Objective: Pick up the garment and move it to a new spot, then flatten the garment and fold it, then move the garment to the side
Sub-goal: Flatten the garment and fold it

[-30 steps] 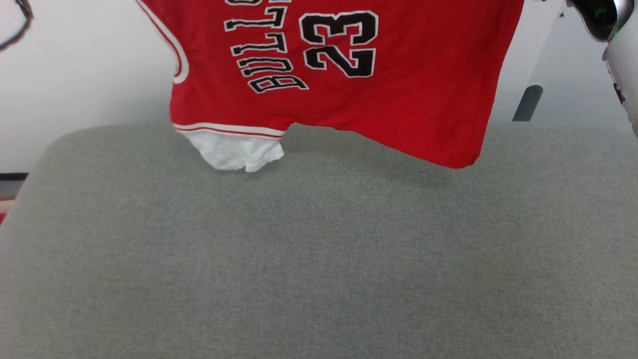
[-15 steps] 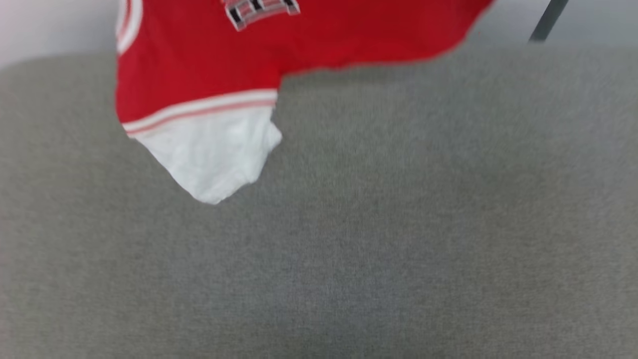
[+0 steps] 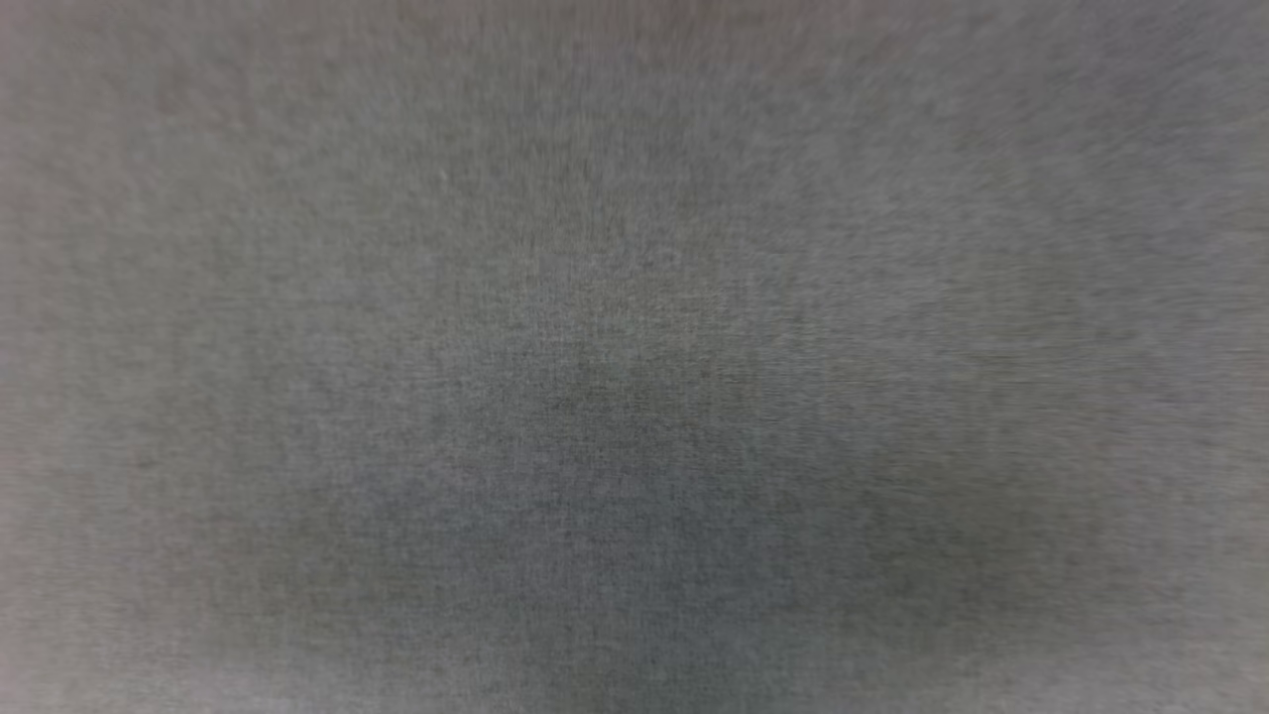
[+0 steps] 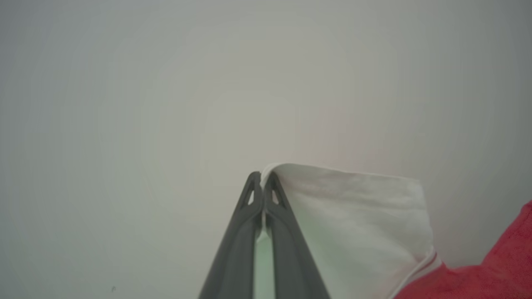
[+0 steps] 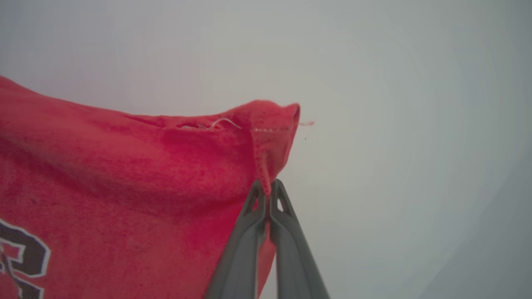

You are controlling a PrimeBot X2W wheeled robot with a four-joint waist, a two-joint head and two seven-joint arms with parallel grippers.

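Obs. 1, left wrist view: the left gripper (image 4: 262,176) has its two dark fingers pressed together, pinching the folded edge of the garment (image 4: 365,224) at its white sleeve (image 4: 357,207). The sleeve cloth is plain white and lightly creased, and it fans out to the right of the fingers. Where it meets the red body we see a narrow red-and-white striped trim (image 4: 424,265).

Obs. 2, right wrist view: the right gripper (image 5: 270,185) is likewise fully closed, clamped on a bunched corner of the red body. The corner stands up above the fingertips in a small peak. The stitching along the hem is visible, and a loose white thread (image 5: 226,121) curls off it. The red fabric looks soft and slightly fuzzy, and it spreads away to the left. At the lower left edge we see part of the print (image 5: 20,257), black with a white outline.

Obs. 3: in both wrist views the garment hangs from the grippers against a pale, featureless backdrop (image 4: 124,83).

Obs. 4, head view: a blurred grey woven worktop (image 3: 634,357). We cannot tell whether the garment touches it.
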